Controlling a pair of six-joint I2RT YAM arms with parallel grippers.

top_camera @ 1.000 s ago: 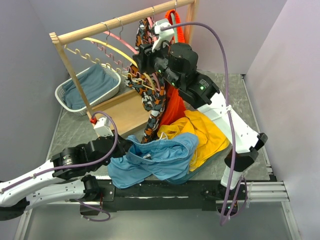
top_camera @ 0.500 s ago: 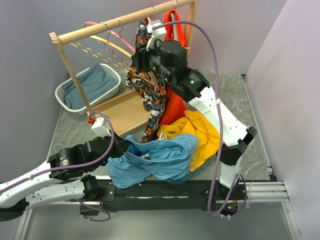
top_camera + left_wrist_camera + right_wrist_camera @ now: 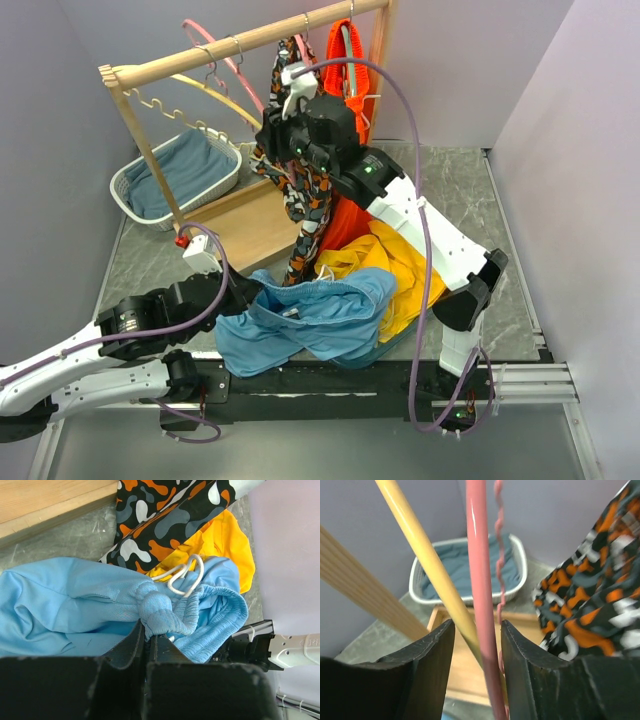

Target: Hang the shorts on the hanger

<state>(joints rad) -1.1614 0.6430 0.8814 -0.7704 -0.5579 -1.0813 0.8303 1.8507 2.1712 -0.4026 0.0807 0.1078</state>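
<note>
Black left end effector [image 3: 148,636]: fingers together, pinched on a bunched fold of the shorts [image 3: 65,605], right at the gathered waistband. White drawstring [image 3: 185,575] loops just past the pinch point. Rest of the shorts lie heaped on the grey desk [image 3: 65,540] at its near edge, between the two arm bases. Far side of the heap touches the hanging tail of a camouflage garment [image 3: 165,520] in black, orange and grey. Right side overlaps a yellow garment [image 3: 220,545] crumpled on the desk. An orange garment [image 3: 345,215] hangs just behind the yellow one.

Right end effector [image 3: 477,630]: up at the rack, well apart from the shorts. Fingers apart, one each side of the pink bar of the hanger [image 3: 477,555]. Bar sits close to the right finger, with a visible gap at the left one. Can't tell whether it's actually pinched. Yellow hanger [image 3: 415,535] crosses just behind the pink one, through that same gap in the wrist view. Top view: hanger is tilted, its left end poking above the wooden rail [image 3: 250,40], while the yellow hanger hangs below the rail. Camouflage garment hangs from the rail right beside this end effector.

Far left corner: white basket [image 3: 120,195] holding a teal cloth [image 3: 185,165], next to the rack's wooden base board [image 3: 250,225].
</note>
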